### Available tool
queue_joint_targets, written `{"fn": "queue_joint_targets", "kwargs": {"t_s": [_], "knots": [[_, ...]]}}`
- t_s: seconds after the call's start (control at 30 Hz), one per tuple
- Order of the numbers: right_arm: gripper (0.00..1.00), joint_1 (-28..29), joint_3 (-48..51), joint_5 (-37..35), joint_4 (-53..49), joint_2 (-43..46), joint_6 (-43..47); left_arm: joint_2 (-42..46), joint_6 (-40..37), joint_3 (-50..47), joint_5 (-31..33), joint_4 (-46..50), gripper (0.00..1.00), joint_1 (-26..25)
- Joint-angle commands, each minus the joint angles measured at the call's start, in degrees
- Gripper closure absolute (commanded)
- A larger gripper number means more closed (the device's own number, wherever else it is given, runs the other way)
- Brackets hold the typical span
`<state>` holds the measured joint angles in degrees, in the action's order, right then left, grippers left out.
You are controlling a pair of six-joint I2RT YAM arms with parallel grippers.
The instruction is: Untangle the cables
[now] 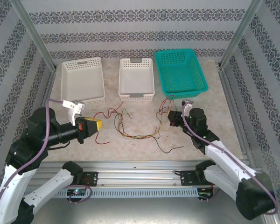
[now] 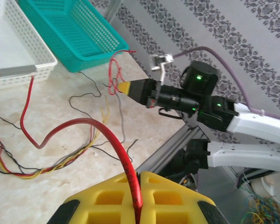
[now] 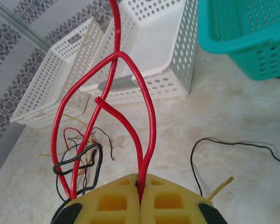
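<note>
The cables point(image 1: 135, 133) lie in a loose tangle of red, yellow and dark wires on the table between the two arms. My left gripper point(image 1: 95, 125) is at the tangle's left end. In the left wrist view its yellow jaws point(image 2: 139, 176) are shut on a red cable point(image 2: 84, 122) that arcs up and left toward the bundle point(image 2: 32, 170). My right gripper point(image 1: 169, 116) sits at the tangle's right end. Its jaws point(image 3: 140, 178) are shut on a red cable point(image 3: 147, 116) that loops upward, with a black cable point(image 3: 79, 161) hooked over the loop on the left.
Three baskets stand along the back: a white one point(image 1: 82, 79) at left, a white one point(image 1: 136, 77) in the middle and a teal one point(image 1: 179, 70) at right. Loose dark wires point(image 1: 170, 149) trail on the table near the right arm. A metal rail point(image 1: 140, 165) borders the near edge.
</note>
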<state>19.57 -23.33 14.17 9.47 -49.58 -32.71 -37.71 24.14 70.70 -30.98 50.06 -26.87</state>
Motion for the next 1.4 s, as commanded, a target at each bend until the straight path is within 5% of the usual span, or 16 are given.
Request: {"fn": "queue_joint_targets", "kwargs": {"t_s": [0.0,0.37,0.8,1.17,1.37], "knots": [[1.0,-1.1,1.47,-2.27,-3.1,4.41,1.14,0.45,-1.38,1.17,3.08,1.51,1.0,0.57],[1.0,-1.25,3.21,-3.07,-9.82,16.16,1.32,-7.33,-1.41,3.3,7.55,-11.44,1.0,0.55],[1.0,1.0,2.21,-2.11,-19.79,25.67,-0.64,-35.92,-2.89,18.24,15.57,-20.21,1.0,0.67],[1.0,6.2,-0.48,-6.4,-27.54,33.15,-0.38,-55.26,3.57,31.19,9.97,-31.83,1.0,0.07],[1.0,7.91,-1.19,-7.83,-30.77,36.52,-0.51,-70.95,4.79,46.84,6.49,-33.78,1.0,-2.82]]}}
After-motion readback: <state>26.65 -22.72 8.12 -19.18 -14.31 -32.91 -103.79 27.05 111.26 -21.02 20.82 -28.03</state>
